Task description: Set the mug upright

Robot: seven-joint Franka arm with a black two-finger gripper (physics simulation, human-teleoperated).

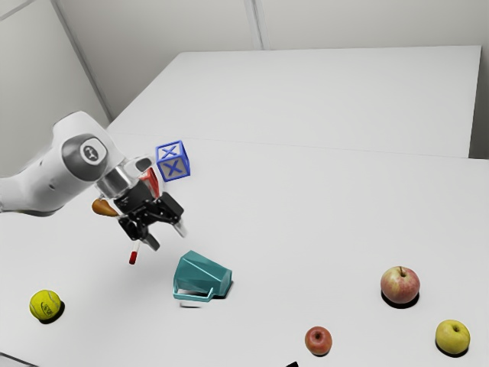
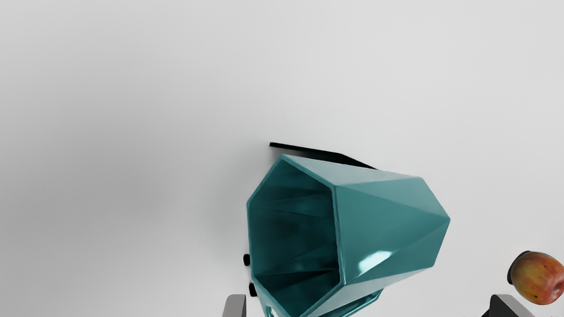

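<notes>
Black gripper (image 1: 168,237) with fingers spread wide, poised above the tabletop (image 1: 306,206), close to the open mouth of a teal mug (image 1: 205,275), mug lying on its side, handle (image 1: 194,297) toward the tabletop's near edge.

1. Exterior view: set back at the arm's side and above the table; it looks obliquely down across the plain white tabletop (image 1: 321,206), whose far edge crosses the upper part of the frame; the white jointed robot arm (image 1: 50,182) enters at left.
2. Wrist view: mounted on the arm's hand; it faces down towards the tabletop from much nearer.
3. Shared: the glossy teal faceted mug (image 1: 200,274), at the exterior view's lower centre; the tabletop around it.
</notes>
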